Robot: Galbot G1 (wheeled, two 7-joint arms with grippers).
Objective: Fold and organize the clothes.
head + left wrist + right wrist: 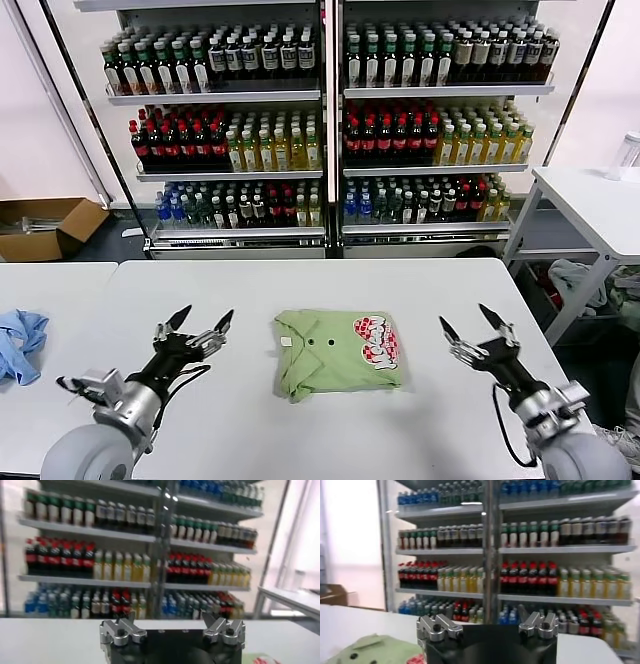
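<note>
White counter (pixel 330 290) fronts drink-bottle shelving (pixel 325 120); a second white table (pixel 590 205) stands to the right. Folded light green polo shirt (pixel 338 353) lies at counter centre. Left claw (pixel 200 322) and right claw (pixel 478 326) flank it, apart from it, fingers spread, empty. Blue cloth (pixel 20 343) lies near the counter's left edge.

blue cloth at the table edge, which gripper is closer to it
Left. The left gripper is open above the table, between the blue cloth and the folded green shirt. The right gripper, also open, is on the far side of the shirt.
</note>
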